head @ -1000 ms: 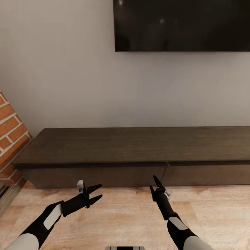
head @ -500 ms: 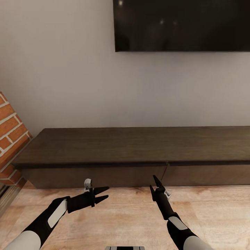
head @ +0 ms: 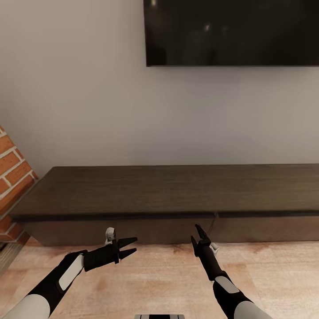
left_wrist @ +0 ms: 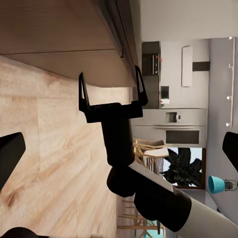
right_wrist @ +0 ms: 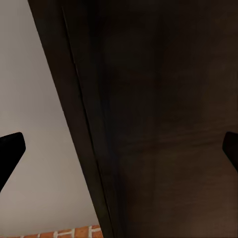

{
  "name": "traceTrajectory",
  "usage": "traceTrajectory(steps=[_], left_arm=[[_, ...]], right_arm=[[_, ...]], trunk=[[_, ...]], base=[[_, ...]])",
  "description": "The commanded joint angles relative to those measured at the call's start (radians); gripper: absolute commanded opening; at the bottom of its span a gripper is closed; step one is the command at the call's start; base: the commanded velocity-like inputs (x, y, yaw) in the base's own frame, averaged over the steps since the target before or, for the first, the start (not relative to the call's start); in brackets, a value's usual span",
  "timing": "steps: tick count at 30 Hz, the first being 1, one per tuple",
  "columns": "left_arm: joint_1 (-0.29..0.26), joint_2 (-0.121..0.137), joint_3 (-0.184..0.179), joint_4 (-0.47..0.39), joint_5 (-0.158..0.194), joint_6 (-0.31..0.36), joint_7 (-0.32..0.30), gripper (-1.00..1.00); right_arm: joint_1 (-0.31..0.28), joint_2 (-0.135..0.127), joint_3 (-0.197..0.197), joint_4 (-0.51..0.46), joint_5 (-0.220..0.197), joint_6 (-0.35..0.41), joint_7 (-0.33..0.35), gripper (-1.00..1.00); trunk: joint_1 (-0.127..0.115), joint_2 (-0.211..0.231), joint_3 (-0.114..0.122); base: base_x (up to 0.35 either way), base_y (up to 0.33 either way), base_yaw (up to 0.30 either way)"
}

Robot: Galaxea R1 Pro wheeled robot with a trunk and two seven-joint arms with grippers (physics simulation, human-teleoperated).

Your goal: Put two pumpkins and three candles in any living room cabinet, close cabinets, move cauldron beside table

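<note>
Wood floor (head: 159, 279); cabinet (head: 168, 190) closed, just beyond both spread tools.

1. Two arms are seen in the head view, white at the upper segments and black toward the wrists.
2. A pale grey oval panel is set into each black forearm.
3. The left gripper (head: 129, 247) and right gripper (head: 195, 233) are black, with two slim pointed fingers.
4. A small light-grey block is mounted by each wrist.
</note>
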Motion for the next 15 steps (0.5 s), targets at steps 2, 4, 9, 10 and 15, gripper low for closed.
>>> traceTrajectory(steps=[2, 4, 9, 10, 15], left_arm=[[-0.001, 0.001, -0.004, 0.0, 0.008, 0.006, 0.0, 1.0], [0.0, 0.001, -0.005, 0.0, 0.008, 0.006, 0.0, 1.0], [-0.001, 0.002, -0.004, -0.001, 0.009, 0.005, 0.0, 1.0], [0.0, 0.002, -0.003, -0.001, 0.01, 0.005, 0.0, 1.0], [0.0, 0.002, -0.003, -0.001, 0.012, 0.005, 0.0, 1.0]], right_arm=[[0.0, 0.0, 0.0, 0.0, -0.01, 0.011, 0.002, 1.0], [0.0, 0.0, 0.0, 0.0, -0.01, 0.011, 0.002, 1.0], [0.0, 0.0, 0.0, 0.0, -0.01, 0.011, 0.002, 1.0], [0.0, 0.0, 0.0, 0.0, -0.01, 0.011, 0.002, 1.0], [0.0, 0.0, 0.0, 0.0, -0.01, 0.011, 0.002, 1.0]], trunk=[[0.0, 0.0, -0.001], [0.0, 0.0, -0.001], [0.0, 0.0, -0.001], [0.0, 0.0, -0.001], [0.002, -0.001, -0.012]], base=[[0.245, 0.0, 0.0], [0.296, 0.0, 0.0], [0.086, 0.0, 0.0], [0.019, 0.0, 0.0], [0.006, 0.0, 0.0]])
